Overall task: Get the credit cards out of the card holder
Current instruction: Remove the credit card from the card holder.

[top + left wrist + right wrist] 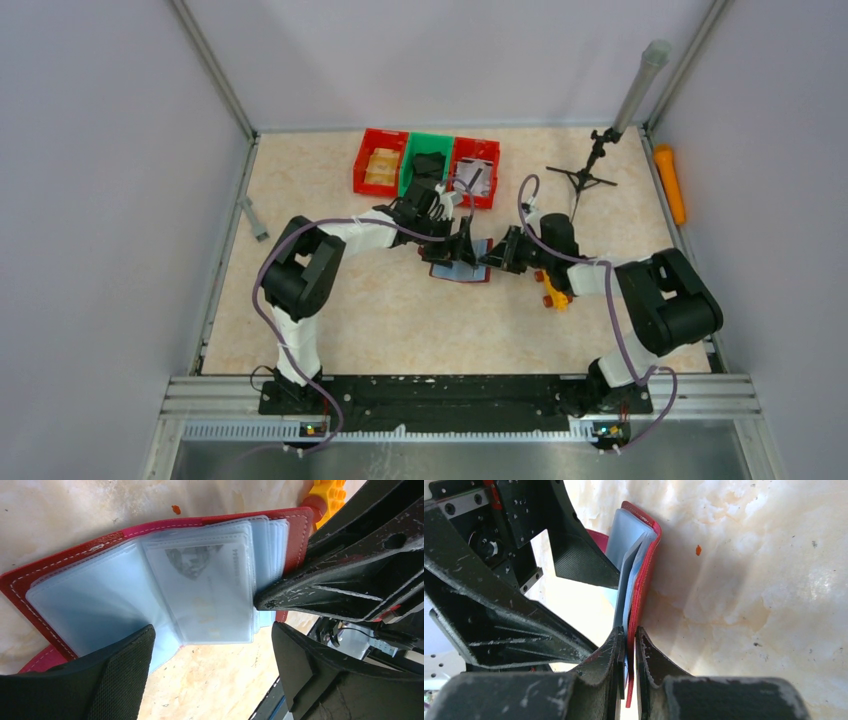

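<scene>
The card holder (463, 263) lies open mid-table, with a dark red cover (75, 562) and clear bluish sleeves (100, 605). A card (205, 580) shows inside the top sleeve. My right gripper (630, 635) is shut on the holder's right edge, pinching the red cover (644, 565) and sleeves together; its fingers (320, 590) show in the left wrist view. My left gripper (212, 652) is open and empty, its jaws wide apart just over the holder's near edge, one finger (125, 670) overlapping the left sleeves. In the top view the left gripper (455, 245) and the right gripper (490, 258) meet at the holder.
Two red bins (380, 160) (476, 165) and a green bin (428, 160) stand at the back. A yellow-orange toy (553, 290) lies by the right arm and also shows in the left wrist view (330, 495). A small tripod (590, 175) and an orange cylinder (670, 185) are back right.
</scene>
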Tool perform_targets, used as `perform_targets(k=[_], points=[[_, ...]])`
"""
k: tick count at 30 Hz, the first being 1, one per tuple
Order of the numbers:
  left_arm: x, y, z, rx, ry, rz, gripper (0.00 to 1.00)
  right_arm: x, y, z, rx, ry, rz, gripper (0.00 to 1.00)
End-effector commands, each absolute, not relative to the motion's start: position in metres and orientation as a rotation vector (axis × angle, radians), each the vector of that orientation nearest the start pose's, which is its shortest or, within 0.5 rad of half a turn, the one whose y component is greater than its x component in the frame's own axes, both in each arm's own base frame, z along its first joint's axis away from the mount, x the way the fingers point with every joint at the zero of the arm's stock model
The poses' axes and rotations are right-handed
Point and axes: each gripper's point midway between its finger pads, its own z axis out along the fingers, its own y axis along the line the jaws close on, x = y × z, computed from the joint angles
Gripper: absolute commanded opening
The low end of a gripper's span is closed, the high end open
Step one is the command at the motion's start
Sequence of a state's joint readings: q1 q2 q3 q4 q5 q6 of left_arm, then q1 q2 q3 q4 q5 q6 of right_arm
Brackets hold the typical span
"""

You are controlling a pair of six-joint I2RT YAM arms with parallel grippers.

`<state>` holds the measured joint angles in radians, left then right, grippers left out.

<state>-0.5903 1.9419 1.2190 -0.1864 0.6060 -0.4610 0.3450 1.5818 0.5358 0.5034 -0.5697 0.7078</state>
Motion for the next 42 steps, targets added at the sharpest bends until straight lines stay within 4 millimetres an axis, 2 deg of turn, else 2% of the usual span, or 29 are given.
perform_targets(k=[1,7,9,17,21,29,33,36,38,39,40,42], points=[[0.302,-0.318,0.029,0.445,2.665,-0.997,0.88,0.301,0.241,0.092,-0.043,2.135,1.282,0.00],[0.306,-0.315,0.020,0.432,2.699,-0.920,0.78,0.298,0.243,0.095,-0.053,2.119,1.309,0.00],[0.307,-0.313,0.018,0.446,2.704,-0.859,0.79,0.299,0.243,0.096,-0.052,2.119,1.308,0.00],[0.312,-0.303,0.027,0.430,2.685,-0.702,0.73,0.302,0.238,0.089,-0.023,2.153,1.254,0.00],[0.313,-0.302,0.038,0.373,2.658,-0.820,0.69,0.303,0.238,0.088,-0.020,2.155,1.248,0.00],[0.323,-0.279,0.056,0.271,2.600,-0.840,0.59,0.305,0.235,0.084,-0.004,2.172,1.219,0.00],[0.328,-0.270,0.055,0.228,2.599,-0.831,0.56,0.305,0.235,0.082,0.002,2.181,1.209,0.00],[0.325,-0.277,0.051,0.255,2.616,-0.886,0.53,0.305,0.235,0.080,0.006,2.190,1.210,0.00],[0.324,-0.276,0.044,0.250,2.646,-0.874,0.55,0.305,0.235,0.079,0.006,2.191,1.219,0.03],[0.325,-0.273,0.040,0.240,2.665,-0.842,0.61,0.304,0.235,0.079,0.008,2.194,1.220,0.06],[0.326,-0.272,0.039,0.238,2.669,-0.829,0.67,0.304,0.236,0.078,0.008,2.195,1.224,0.11],[0.325,-0.272,0.036,0.238,2.670,-0.831,0.71,0.303,0.237,0.078,0.007,2.192,1.243,0.21]])
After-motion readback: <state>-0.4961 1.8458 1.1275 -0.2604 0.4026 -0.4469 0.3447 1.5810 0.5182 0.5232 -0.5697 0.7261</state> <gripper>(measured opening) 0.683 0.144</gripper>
